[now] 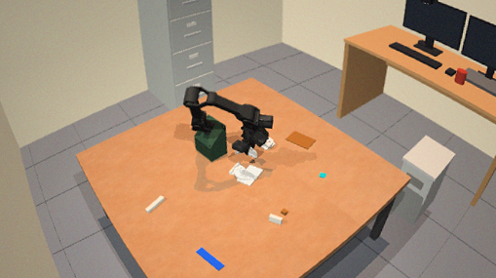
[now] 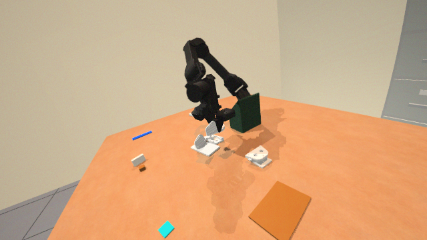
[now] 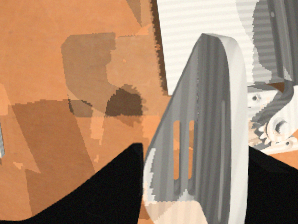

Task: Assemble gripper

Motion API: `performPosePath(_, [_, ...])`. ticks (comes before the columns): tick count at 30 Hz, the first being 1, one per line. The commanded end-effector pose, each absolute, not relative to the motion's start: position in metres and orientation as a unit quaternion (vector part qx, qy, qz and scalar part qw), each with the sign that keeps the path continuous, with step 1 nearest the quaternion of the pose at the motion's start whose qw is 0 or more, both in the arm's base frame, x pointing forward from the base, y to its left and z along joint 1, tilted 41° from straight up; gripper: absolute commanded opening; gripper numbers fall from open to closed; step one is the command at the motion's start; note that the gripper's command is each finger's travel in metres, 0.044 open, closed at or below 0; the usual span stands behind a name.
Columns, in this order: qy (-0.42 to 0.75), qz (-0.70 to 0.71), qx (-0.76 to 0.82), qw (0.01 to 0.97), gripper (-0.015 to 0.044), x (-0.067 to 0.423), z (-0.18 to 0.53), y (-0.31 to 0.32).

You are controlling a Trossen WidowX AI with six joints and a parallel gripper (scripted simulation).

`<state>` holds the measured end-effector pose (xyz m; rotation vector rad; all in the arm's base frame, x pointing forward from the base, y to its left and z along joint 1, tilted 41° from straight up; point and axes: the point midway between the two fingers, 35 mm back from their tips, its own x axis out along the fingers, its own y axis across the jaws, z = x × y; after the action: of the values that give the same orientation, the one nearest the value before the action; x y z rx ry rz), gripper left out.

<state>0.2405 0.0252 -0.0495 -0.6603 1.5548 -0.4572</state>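
Observation:
My gripper (image 1: 250, 148) (image 2: 217, 124) (image 3: 185, 151) is shut on a loose white jaw (image 1: 253, 154) (image 2: 211, 128) (image 3: 220, 95), its slotted pad upright, raised above the table beside the gripper base. The white gripper base (image 1: 239, 175) (image 2: 217, 139) lies on the table; gear teeth show at the right in the wrist view. Another white jaw (image 2: 200, 142) (image 3: 275, 45) stands upright there, beside a flat ribbed white plate (image 1: 253, 173) (image 2: 208, 149) (image 3: 185, 40). The white housing plate (image 1: 269, 143) (image 2: 259, 154) lies apart. Whether teeth mesh is unclear.
A dark green block (image 1: 211, 140) (image 2: 248, 113) stands beside the arm. An orange-brown sheet (image 1: 301, 140) (image 2: 280, 210), cyan square (image 1: 322, 175) (image 2: 166, 229), blue strip (image 1: 210, 259) (image 2: 142, 135), off-white block (image 1: 275, 219) (image 2: 138, 160), small brown cube (image 1: 284, 212) (image 2: 142, 167) and off-white bar (image 1: 154, 204) lie around.

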Motion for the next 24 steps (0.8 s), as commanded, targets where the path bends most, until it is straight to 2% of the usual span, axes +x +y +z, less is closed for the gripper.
performPosePath(1, [0.682, -0.201, -0.287, 0.642, 0.0134, 0.2400, -0.0503, 0.0262])
performPosePath(24, [0.679, -0.211, -0.277, 0.646, 0.0134, 0.2400, -0.0503, 0.0262])
